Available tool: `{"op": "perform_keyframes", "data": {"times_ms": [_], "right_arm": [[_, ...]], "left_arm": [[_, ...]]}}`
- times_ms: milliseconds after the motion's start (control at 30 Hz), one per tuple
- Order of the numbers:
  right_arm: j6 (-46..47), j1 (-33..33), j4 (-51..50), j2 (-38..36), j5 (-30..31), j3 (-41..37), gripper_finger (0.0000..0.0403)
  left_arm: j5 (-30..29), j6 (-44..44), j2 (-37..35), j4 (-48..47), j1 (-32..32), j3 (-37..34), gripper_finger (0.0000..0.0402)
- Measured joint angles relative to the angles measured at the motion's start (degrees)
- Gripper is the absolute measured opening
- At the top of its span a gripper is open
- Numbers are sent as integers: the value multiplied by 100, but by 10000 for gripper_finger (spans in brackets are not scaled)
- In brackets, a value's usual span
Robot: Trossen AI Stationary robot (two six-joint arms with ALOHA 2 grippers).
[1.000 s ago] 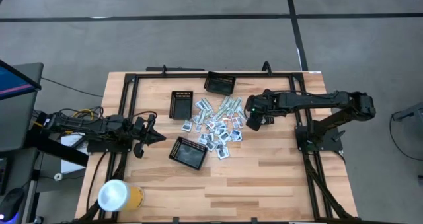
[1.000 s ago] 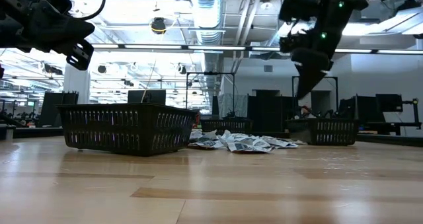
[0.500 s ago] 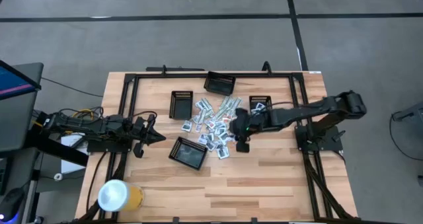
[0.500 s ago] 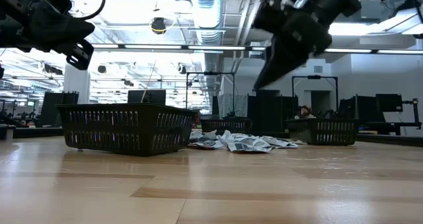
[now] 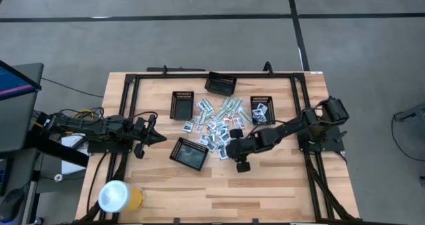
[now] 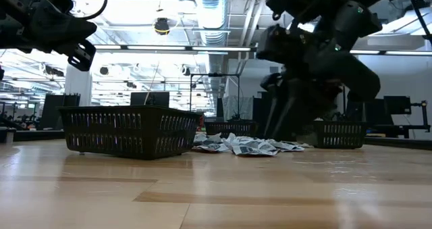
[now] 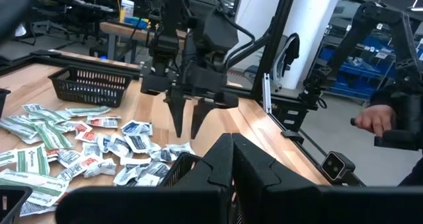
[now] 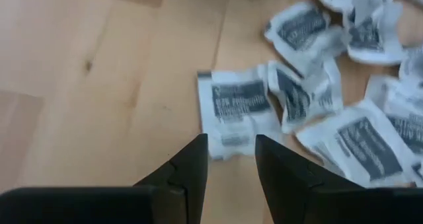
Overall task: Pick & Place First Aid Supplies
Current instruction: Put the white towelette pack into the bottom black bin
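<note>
Right gripper (image 8: 228, 159) pointed down over the table (image 5: 279, 178), fingers (image 8: 188, 164) parted with bare wood showing between them, holding nothing. Hovered just above a squarish white sachet (image 8: 232, 112) with a dark label, at the near edge of the pile of first aid supplies (image 5: 216, 125). Seen from the left wrist view as two dark fingers aimed down at the pile's edge (image 7: 186, 121). Pile spread around the table's middle: white sachets with blue or red marks, pale green-white strips (image 5: 229, 107) toward the far side. Surrounded by four black mesh trays: one near the far edge (image 5: 221, 84), one beside the pile toward the left (image 5: 182, 105), one toward the right with a few packets inside (image 5: 261, 109), one tilted on the near side (image 5: 188, 153). Left gripper (image 5: 159, 138) shut and empty, held above the left part of the table, well apart from the pile. Yellow-bodied cup (image 5: 119, 197) by the near left corner. A person's hand (image 7: 373, 118) visible beyond the table.
</note>
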Motion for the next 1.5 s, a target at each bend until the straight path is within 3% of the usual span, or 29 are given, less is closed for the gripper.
{"op": "perform_keyframes", "data": {"times_ms": [700,833,1067,1333,1500], "right_arm": [[242,-23,618,612,-562,28,117],[204,-26,601,616,-561,28,91],[209,-21,533,627,-591,17,11],[94,-21,399,447,-548,-9,2],[-188,-19,393,3,-122,-22,1]], "left_arm": [[0,-2,1,51,1,0,8],[-1,-1,-1,85,1,0,8],[-1,-1,0,90,1,0,8],[0,-2,0,89,1,0,8],[-1,-2,-1,89,1,0,8]]}}
